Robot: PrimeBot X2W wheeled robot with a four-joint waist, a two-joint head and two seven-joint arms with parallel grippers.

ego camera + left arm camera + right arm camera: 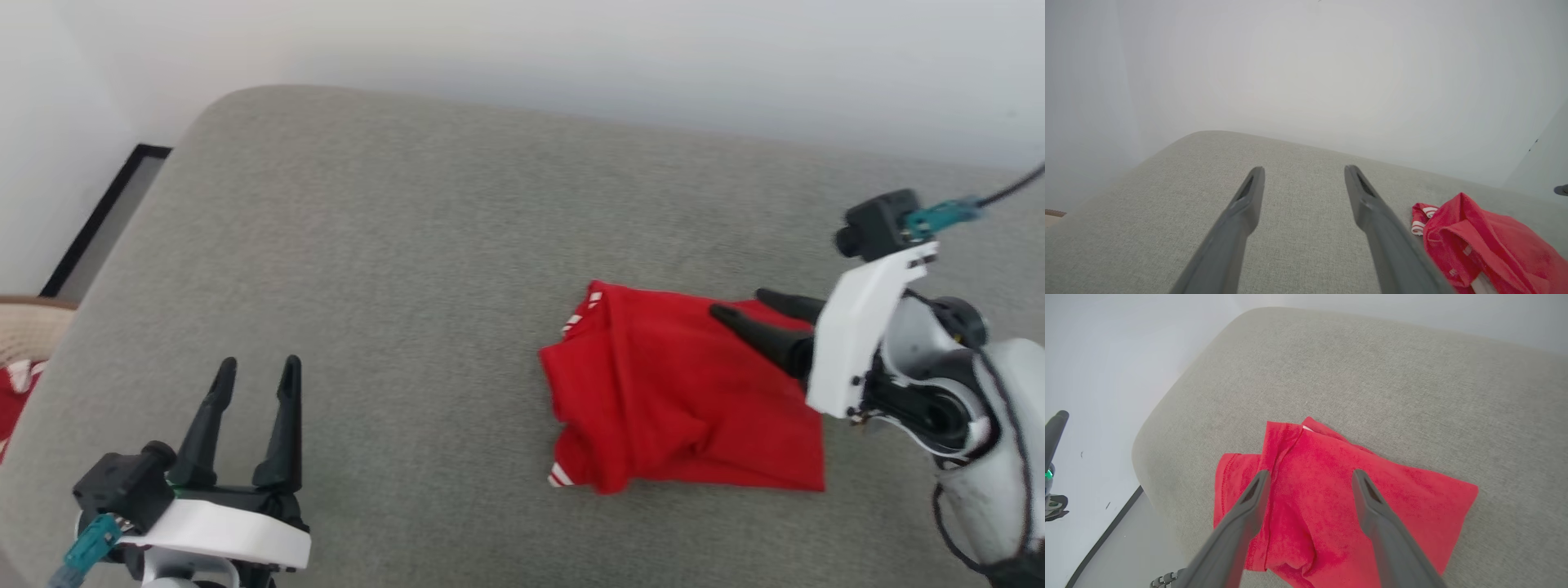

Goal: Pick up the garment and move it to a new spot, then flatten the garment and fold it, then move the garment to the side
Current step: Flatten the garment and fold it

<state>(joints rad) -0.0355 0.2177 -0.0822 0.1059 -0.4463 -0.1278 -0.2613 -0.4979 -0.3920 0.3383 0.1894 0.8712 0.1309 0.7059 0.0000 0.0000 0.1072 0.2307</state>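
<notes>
The garment (678, 400) is a red jersey with white-and-red striped trim, lying folded into a rough rectangle on the grey cushion (408, 245), right of centre. My right gripper (739, 304) hovers over its right part, open, fingers apart and nothing between them; the right wrist view shows the garment (1327, 494) spread under the two fingers, with my right gripper (1310, 475) above it. My left gripper (257, 365) stands open at the lower left over bare cushion. In the left wrist view, the left gripper (1303, 171) is open and the garment (1478, 241) lies at the lower right.
A pale wall rises behind the cushion. The cushion's left edge drops to a floor strip with a dark border (102, 216). At the far left edge sits a beige basket rim (28, 322) with red cloth (16, 396) in it.
</notes>
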